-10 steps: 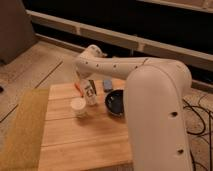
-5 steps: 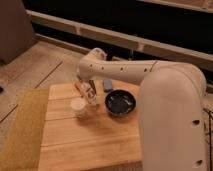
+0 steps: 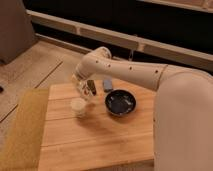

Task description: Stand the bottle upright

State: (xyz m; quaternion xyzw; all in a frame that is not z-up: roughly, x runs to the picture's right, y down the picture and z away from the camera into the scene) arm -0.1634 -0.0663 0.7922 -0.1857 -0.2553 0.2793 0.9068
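Wooden surface [image 3: 100, 145], tool [image 3: 86, 93] closed on the cream bottle [image 3: 91, 87] just behind a white cup [image 3: 78, 106], dark bowl [image 3: 120, 102] nearby

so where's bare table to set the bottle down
Widest bare wood: the front half of the table, nearer the camera than the cup and bowl. Crowded at the back, where the gripper, jaws shut on the bottle, hangs by cup, bowl and a small blue object.
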